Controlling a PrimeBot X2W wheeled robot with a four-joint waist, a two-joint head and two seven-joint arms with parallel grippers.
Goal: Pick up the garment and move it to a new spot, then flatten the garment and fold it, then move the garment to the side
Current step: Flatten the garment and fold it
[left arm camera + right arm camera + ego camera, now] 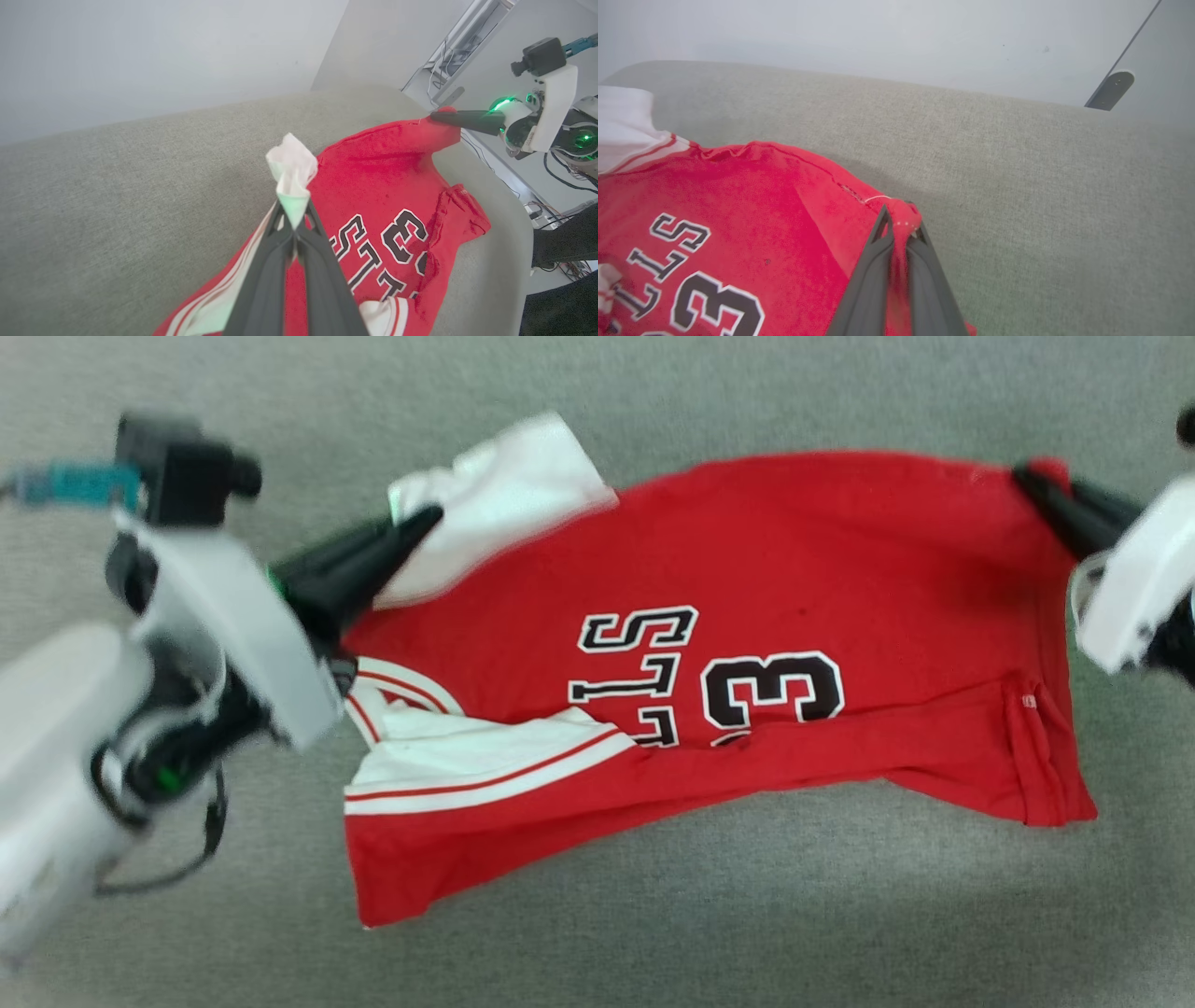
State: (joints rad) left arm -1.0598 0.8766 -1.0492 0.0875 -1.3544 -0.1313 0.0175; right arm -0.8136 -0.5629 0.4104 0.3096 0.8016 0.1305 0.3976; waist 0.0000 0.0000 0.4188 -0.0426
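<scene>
Pinching garment point(840, 551): left end effector point(429, 514), right end effector point(1024, 478).

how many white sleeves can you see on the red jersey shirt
2. One white sleeve is pinched by the left gripper; the other, red-striped, lies folded on the red jersey shirt.

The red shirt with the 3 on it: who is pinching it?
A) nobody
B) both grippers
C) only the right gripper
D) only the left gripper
B: the left gripper is shut on the white sleeve of the red shirt, and the right gripper is shut on a red corner.
</scene>
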